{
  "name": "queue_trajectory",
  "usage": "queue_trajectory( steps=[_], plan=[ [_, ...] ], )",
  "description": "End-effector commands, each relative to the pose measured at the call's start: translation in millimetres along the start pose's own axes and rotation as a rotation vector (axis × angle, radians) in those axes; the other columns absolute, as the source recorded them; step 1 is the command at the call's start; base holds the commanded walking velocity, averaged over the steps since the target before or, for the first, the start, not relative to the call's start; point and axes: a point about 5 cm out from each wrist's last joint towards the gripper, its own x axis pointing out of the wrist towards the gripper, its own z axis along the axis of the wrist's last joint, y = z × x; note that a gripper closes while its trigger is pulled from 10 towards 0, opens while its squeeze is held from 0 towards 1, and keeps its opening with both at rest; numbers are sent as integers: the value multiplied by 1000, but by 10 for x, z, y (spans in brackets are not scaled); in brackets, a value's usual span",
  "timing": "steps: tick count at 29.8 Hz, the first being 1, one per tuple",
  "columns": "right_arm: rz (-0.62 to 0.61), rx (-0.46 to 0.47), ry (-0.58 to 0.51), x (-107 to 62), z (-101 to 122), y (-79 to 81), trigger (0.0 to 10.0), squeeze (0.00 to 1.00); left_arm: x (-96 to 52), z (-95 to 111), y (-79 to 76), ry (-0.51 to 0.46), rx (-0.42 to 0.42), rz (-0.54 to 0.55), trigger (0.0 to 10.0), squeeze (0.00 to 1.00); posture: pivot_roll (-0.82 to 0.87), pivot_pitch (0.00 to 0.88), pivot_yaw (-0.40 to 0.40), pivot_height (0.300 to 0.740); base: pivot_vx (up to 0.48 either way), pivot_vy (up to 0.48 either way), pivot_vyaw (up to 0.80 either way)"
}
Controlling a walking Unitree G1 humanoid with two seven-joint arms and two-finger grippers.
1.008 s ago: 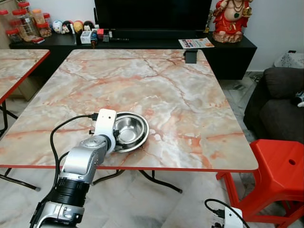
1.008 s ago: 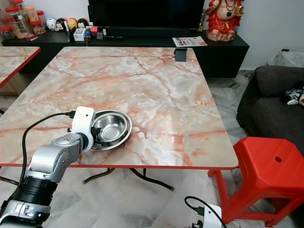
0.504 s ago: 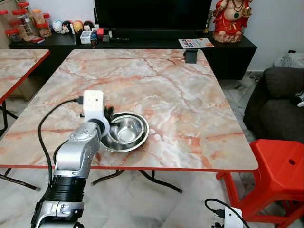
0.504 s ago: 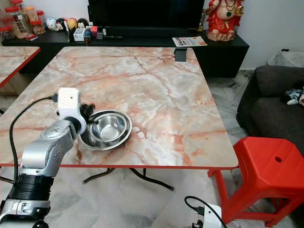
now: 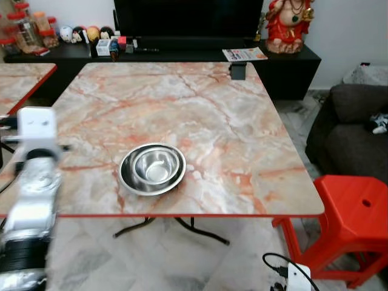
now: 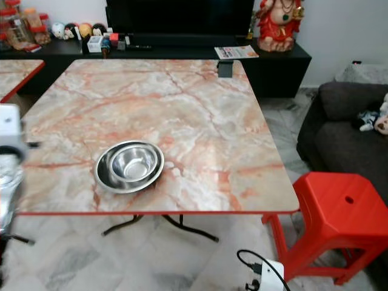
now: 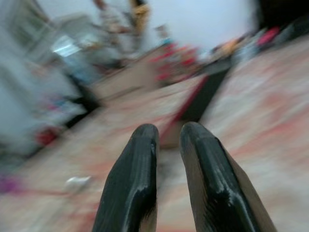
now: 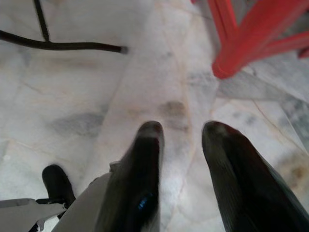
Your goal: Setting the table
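You have two nested steel bowls (image 5: 152, 169), round, shiny and shallow, standing on the glossy marble-patterned table (image 5: 212, 121) close to its near red edge, which reads as a place setting put within a diner's reach. Your left gripper (image 7: 166, 140) is off beside the table's left edge, its smooth black fingers a narrow gap apart with nothing between them, though that wrist view is blurred. Your right gripper (image 8: 181, 130) hangs idle over the pale tiled floor (image 8: 72, 96) by the red plastic stool (image 5: 354, 224), fingers moderately spread and empty.
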Motion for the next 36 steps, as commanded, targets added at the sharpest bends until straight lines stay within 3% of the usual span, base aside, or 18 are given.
queue_trajectory(
  steps=[1, 4, 8, 9, 13, 16, 18, 20, 22, 25, 28, 32, 36],
  plan=[
    [-3, 12, -8, -3, -4, 5, 10000, 0, -80, -319, 76, 60, 137, 33, 10000, 0, 15, 0, -7, 725, 0, 0, 0],
    [-2, 13, -7, -6, -14, 9, 10000, 0, -140, -493, 123, 105, 183, 49, 10000, 0, 17, 0, -5, 725, 0, 0, 0],
    [-4, 17, -4, -10, -34, 10, 10000, 0, -361, -1005, 177, 280, 261, 75, 10000, 0, 15, 0, -2, 725, 0, 0, 0],
    [-5, 19, -3, -12, -40, 7, 10000, 0, -472, -1203, 174, 364, 281, 70, 10000, 0, 15, 0, 0, 725, 0, 0, 0],
    [-9, 21, 0, -14, -50, 2, 10000, 0, -728, -1551, 107, 531, 313, 23, 10000, 0, 11, 0, 7, 725, 0, 0, 0],
    [-10, 23, 1, -15, -54, 0, 10000, 0, -978, -1785, -5, 675, 272, -48, 10000, 0, 7, 0, 9, 725, 0, 0, 0],
    [-11, 23, 1, -15, -54, 0, 10000, 0, -1057, -1839, -66, 717, 233, -76, 10000, 0, 7, 0, 9, 725, 0, 0, 0],
    [-11, 24, 1, -15, -56, -1, 10000, 0, -1246, -1939, -255, 801, 166, -204, 10000, 0, 1, 0, 14, 725, 0, 0, 0],
    [-10, 22, 2, -15, -56, -1, 10000, 0, -1463, -1962, -565, 857, 43, -389, 10000, 0, -2, 0, 14, 725, 0, 0, 0],
    [-6, 18, 4, -14, -54, -3, 10000, 0, -1674, -1915, -897, 865, -36, -574, 10000, 0, -9, 0, 14, 725, 0, 0, 0],
    [-5, 21, 3, -13, -46, -9, 10000, 0, -1821, -1848, -1137, 872, -101, -664, 10000, 0, -13, 0, 15, 725, 0, 0, 0],
    [-1, 25, 1, -11, -38, -18, 10000, 0, -1992, -1760, -1390, 882, -110, -772, 10000, 0, -30, 0, 15, 725, 0, 0, 0],
    [0, 25, 1, -10, -33, -27, 10000, 0, -2058, -1743, -1458, 917, -138, -779, 10000, 0, -34, 0, 8, 725, 0, 0, 0]
  ],
)
